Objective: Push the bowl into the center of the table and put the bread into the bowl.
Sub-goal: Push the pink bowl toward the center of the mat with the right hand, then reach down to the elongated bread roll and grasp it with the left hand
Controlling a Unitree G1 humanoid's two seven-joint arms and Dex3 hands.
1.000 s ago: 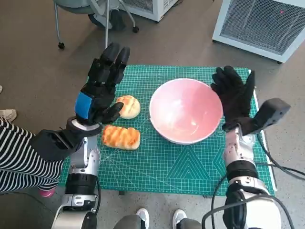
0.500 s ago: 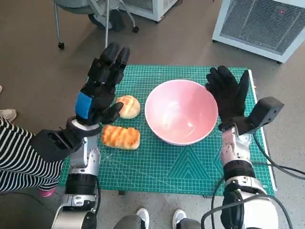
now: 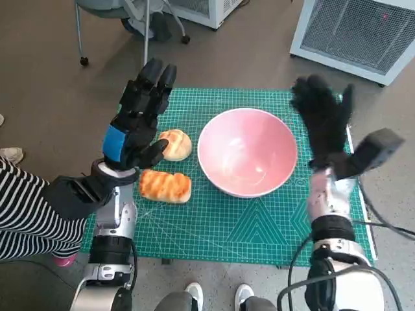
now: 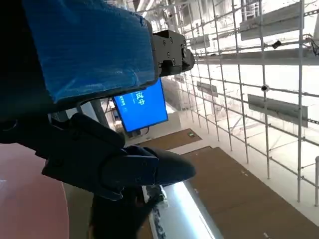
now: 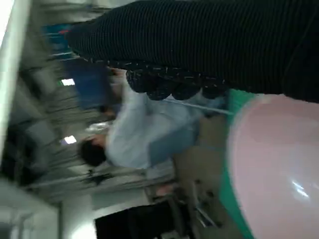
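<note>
A pink bowl (image 3: pixel 247 153) stands near the middle of the green cutting mat (image 3: pixel 240 223); its rim also shows in the right wrist view (image 5: pixel 279 169). Two breads lie left of it: a round bun (image 3: pixel 175 144) and a long loaf (image 3: pixel 165 186). My left hand (image 3: pixel 138 120) is raised over the mat's left part, fingers spread, holding nothing, just left of the bun. My right hand (image 3: pixel 322 122) is lifted to the right of the bowl, fingers spread, apart from the rim.
A white cabinet (image 3: pixel 363 32) stands beyond the table at the far right and chair legs (image 3: pixel 139 26) at the far left. A person in a striped sleeve (image 3: pixel 26 214) sits at the left. Feet (image 3: pixel 220 297) show below the table's front edge.
The bowl slid left toward the middle of the mat under my right hand's push. Then the right hand lifted up and away from the rim. The left hand stayed still.
</note>
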